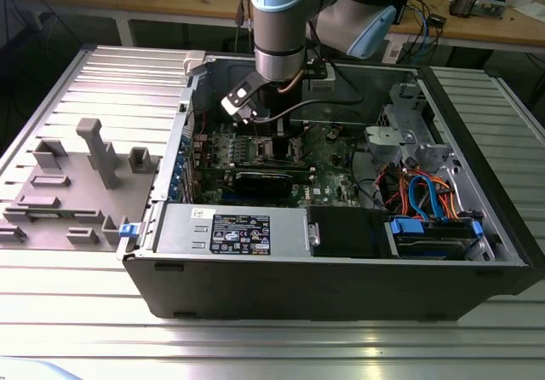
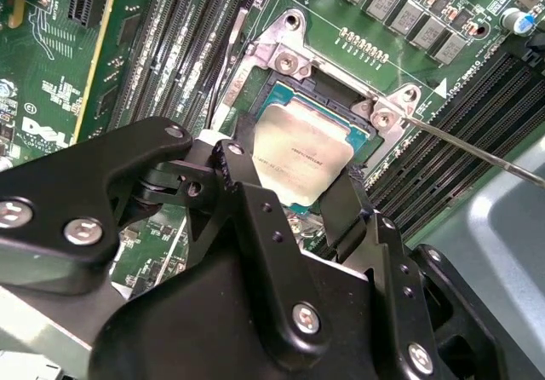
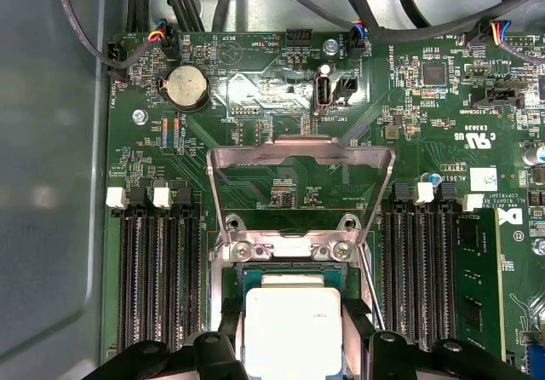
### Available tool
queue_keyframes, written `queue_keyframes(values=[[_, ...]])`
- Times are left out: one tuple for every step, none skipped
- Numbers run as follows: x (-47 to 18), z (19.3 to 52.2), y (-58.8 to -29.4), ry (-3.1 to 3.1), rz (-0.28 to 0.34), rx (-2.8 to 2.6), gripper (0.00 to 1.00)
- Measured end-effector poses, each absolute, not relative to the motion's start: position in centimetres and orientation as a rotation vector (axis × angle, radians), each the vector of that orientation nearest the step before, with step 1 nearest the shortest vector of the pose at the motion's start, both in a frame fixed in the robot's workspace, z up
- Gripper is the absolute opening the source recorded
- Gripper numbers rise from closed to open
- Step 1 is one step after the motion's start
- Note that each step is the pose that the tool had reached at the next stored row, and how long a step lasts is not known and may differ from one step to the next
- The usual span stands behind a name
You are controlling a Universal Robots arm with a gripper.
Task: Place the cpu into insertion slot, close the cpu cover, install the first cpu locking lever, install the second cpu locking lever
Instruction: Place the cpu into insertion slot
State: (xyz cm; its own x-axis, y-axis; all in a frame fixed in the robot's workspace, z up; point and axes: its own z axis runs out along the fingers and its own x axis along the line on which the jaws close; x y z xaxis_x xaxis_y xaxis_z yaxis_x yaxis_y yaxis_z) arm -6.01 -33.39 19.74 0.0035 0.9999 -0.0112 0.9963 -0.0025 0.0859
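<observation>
- Exterior view: the arm drops from the upper middle of the frame into the open computer case. Its wrist sits low over the green circuit board.
- Second wrist view: the gripper straddles the cpu at two opposite edges, with black fingers part open on either side. The chip lies flat, silver top up, squarely between the fingertips. It sits directly over the insertion slot, whose dark bed shows just past the chip's far edge. As I judge it, the placing is near its end, but I cannot tell whether the chip is fully seated. A thin locking lever juts free beside the socket.
- First wrist view: the cpu cover stands swung open, hinged on the side of the slot away from the gripper. Bare board shows through its window, and the cover is clear of the chip. Memory slots flank the socket on both sides.
</observation>
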Motion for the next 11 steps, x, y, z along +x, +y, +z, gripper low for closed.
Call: queue_keyframes(values=[[-6.01, 19.74, -33.39, 2.169, 0.081, 2.175, 0.55], [-6.01, 19.74, -33.39, 2.169, 0.081, 2.175, 0.62], [-6.01, 19.74, -33.39, 2.169, 0.081, 2.175, 0.62], [-6.01, 19.74, -33.39, 2.169, 0.081, 2.175, 0.62], [-6.0, 19.74, -33.39, 2.169, 0.081, 2.175, 0.62], [-5.95, 19.74, -33.39, 2.169, 0.081, 2.175, 0.62], [-5.93, 19.74, -33.39, 2.169, 0.081, 2.175, 0.62], [-5.92, 19.75, -33.39, 2.169, 0.08, 2.175, 0.62], [-5.92, 19.8, -33.38, 2.169, 0.08, 2.176, 0.62], [-5.91, 19.88, -33.38, 2.169, 0.079, 2.176, 0.62], [-5.92, 20.08, -33.39, 2.17, 0.079, 2.176, 0.62]])
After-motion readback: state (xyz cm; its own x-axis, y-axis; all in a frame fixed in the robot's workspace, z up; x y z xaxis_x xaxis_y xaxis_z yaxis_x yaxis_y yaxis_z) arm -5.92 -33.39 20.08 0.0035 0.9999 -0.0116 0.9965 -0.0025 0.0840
